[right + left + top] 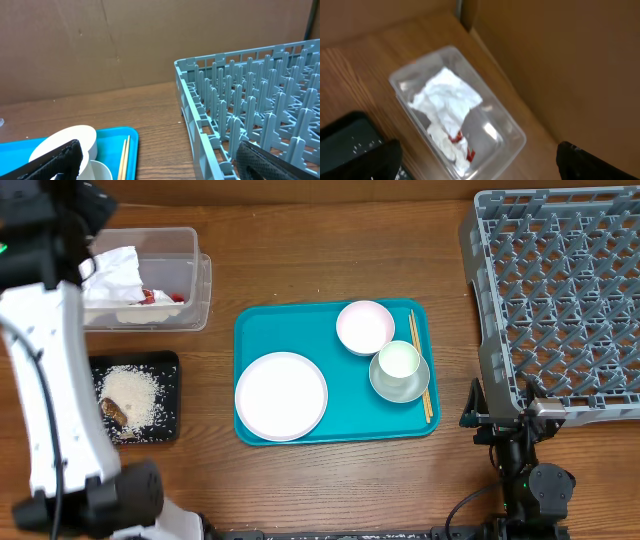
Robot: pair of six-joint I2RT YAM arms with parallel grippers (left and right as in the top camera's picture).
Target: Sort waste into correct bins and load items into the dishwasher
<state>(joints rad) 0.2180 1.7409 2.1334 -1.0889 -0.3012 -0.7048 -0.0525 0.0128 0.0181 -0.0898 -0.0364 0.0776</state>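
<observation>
The clear tub (195, 290) holds the crumpled white napkin (112, 272) and the red wrapper (160, 297). My left gripper (480, 160) is open and empty above the tub (515, 135), with the napkin (447, 97) and wrapper (462, 145) below it. The black tray (170, 365) holds rice grains (135, 392) and a brown scrap (115, 412). The white plate (281, 395), a small white bowl (364, 326), a white cup (399, 361) in the grey-green bowl (378, 380) and chopsticks (421, 370) lie on the teal tray. My right gripper (497, 415) is open and empty beside the grey dish rack (560, 290).
The teal tray (260, 330) sits mid-table between the bins and the rack. In the right wrist view the rack (250, 90) is on the right, with the chopsticks (124, 155) and white bowl (60, 142) on the left. A cardboard wall stands behind the table.
</observation>
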